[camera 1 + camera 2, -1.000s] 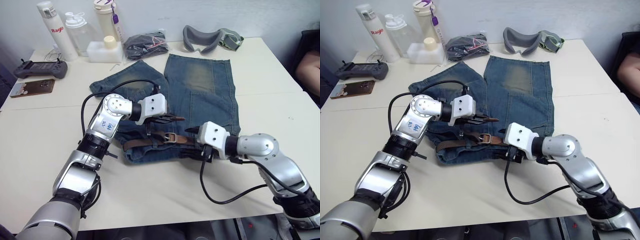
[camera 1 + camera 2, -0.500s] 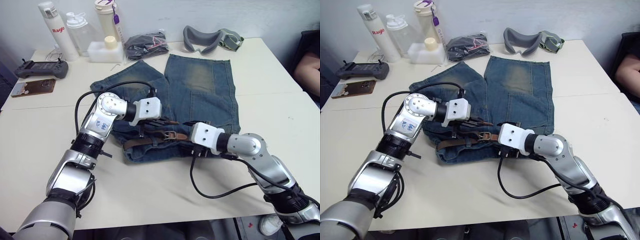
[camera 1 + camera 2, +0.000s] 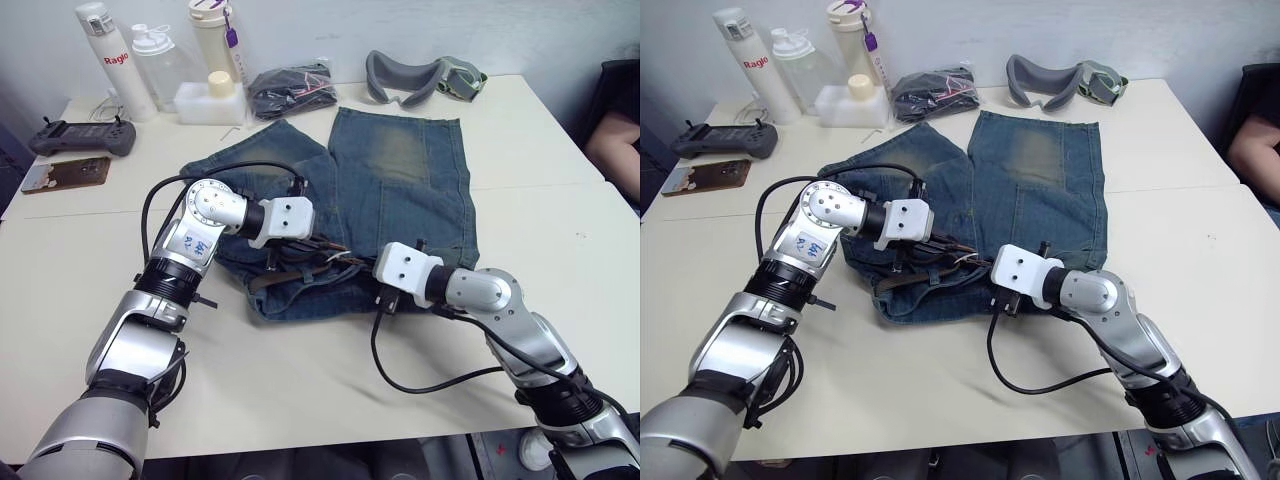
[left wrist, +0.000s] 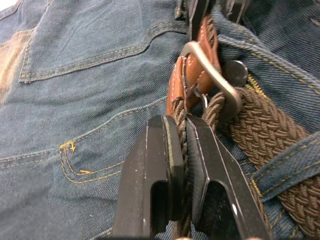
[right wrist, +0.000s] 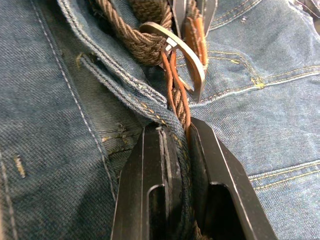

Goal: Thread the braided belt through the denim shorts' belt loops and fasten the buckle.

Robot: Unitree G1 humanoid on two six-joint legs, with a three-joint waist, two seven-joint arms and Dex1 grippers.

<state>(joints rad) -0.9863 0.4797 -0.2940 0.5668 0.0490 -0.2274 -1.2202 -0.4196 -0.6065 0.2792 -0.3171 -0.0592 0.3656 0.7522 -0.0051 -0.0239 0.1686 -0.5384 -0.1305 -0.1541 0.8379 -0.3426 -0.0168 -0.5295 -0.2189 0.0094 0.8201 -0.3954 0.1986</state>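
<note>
Up close, left gripper and right gripper each pinching the braided belt, buckle between.

I see even, bright overhead light, soft shadows under the arms on the table; wrist views sharp, fingers slightly blurred

Woven braided belt; brushed-metal buckle; faded denim shorts.

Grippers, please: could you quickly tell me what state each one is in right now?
Left gripper: shut on the braided belt, beside the buckle.
Right gripper: shut on the braided belt.
</note>
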